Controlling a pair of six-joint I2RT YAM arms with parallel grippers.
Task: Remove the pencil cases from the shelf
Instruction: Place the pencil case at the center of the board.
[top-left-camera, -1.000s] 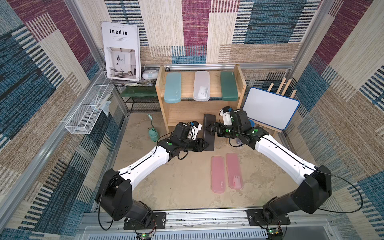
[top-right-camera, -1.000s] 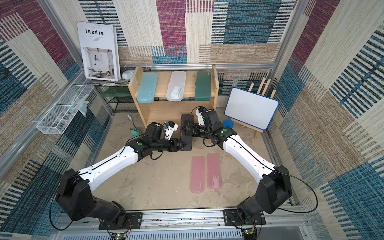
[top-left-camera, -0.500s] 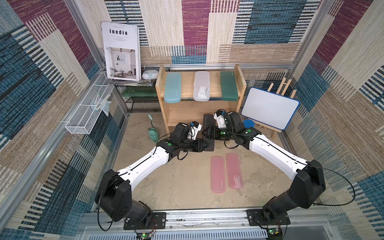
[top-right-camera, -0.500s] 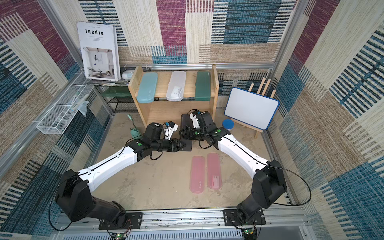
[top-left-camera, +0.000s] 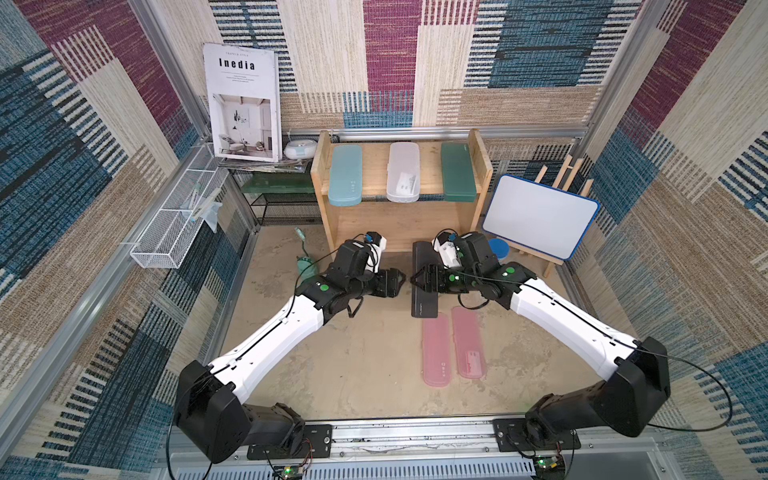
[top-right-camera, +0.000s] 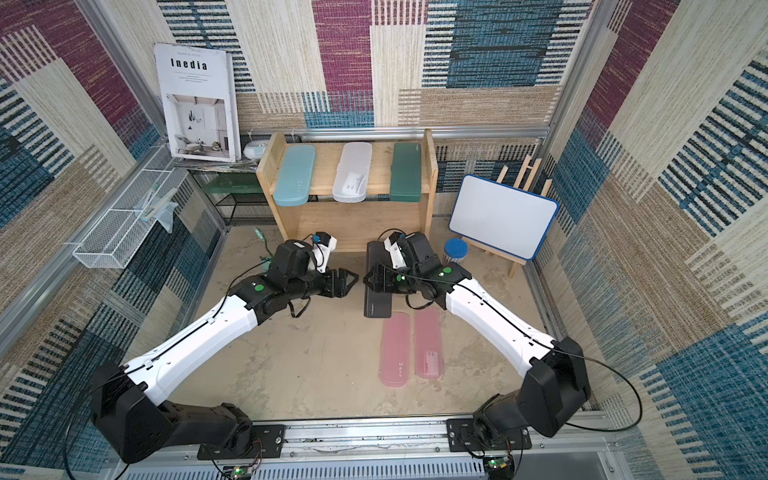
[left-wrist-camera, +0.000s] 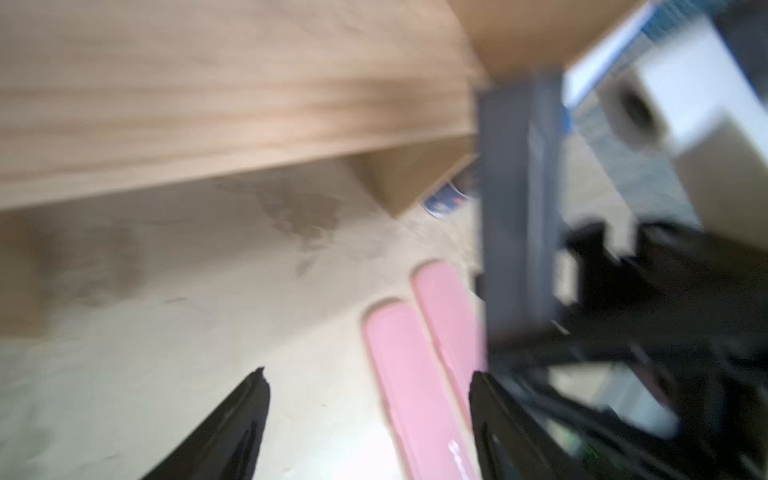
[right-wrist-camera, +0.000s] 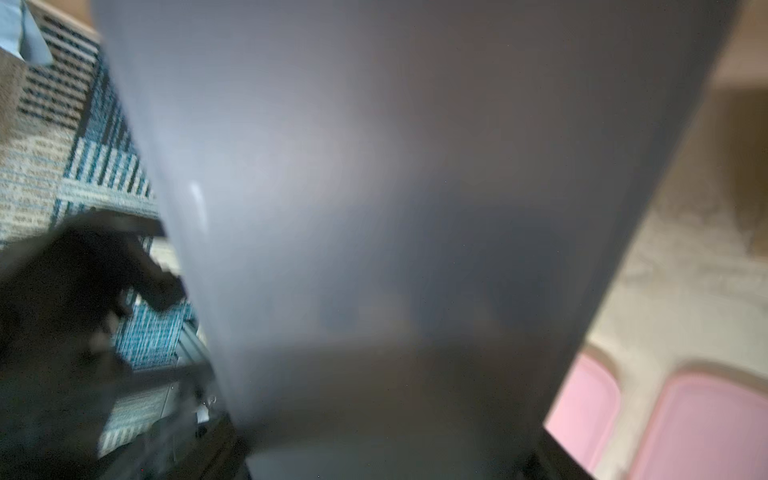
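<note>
Two grippers meet nose to nose in the middle of both top views. The left gripper (top-left-camera: 400, 281) has its jaws spread wide and holds nothing. In the left wrist view only floor and a bit of pink show between its fingers (left-wrist-camera: 232, 424).

The right gripper (top-left-camera: 420, 279) sits across the black case (top-left-camera: 424, 305). Its jaws look closed on the long sides, though the right wrist view is too blurry to be sure. The black case fills most of that view.

In the top views the black case is just below the shelf (top-left-camera: 482, 166). Its far end is by the bottom board. Its near end is just above the pink cases (top-left-camera: 435, 353), which lie side by side on the floor (top-left-camera: 357, 374).

On the top board, in the upper middle of the frame, three cases lie in a row: a light teal case (top-left-camera: 345, 174), a see-through white case (top-left-camera: 403, 172) and a dark green case (top-left-camera: 457, 172). A whiteboard (top-left-camera: 540, 216) stands to the right of the shelf.
</note>
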